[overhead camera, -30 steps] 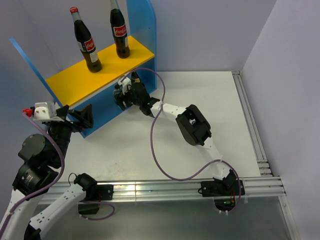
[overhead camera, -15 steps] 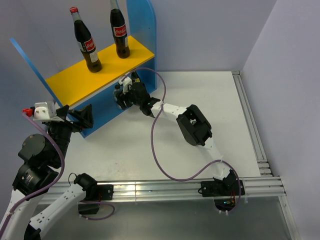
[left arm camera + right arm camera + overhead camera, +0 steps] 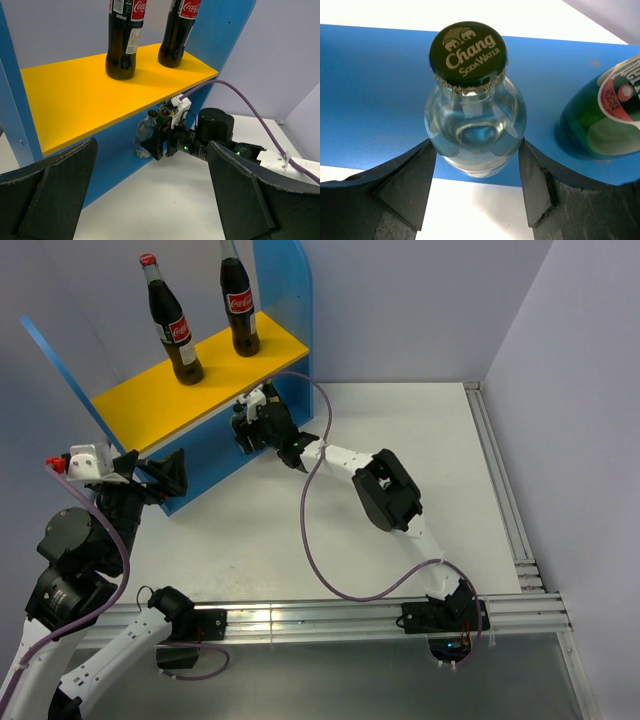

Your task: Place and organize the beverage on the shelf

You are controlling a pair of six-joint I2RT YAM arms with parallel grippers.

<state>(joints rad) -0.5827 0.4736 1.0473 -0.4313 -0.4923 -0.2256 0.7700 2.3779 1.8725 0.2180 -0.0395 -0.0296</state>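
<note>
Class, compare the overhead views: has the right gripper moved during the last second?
Yes. The right gripper, closed on the clear bottle, has slid slightly further in under the front edge of the shelf's yellow board.

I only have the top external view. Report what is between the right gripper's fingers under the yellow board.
Observer: Right wrist view: a small clear glass bottle with a dark green cap; the right gripper looks closed on it.
Operator: Name its neighbour.
Observer: A dark green glass bottle with a red-and-white label, beside it, not touching.
Operator: Confirm the clear one is upright.
Observer: Left wrist view: upright, under the yellow top board.
</note>
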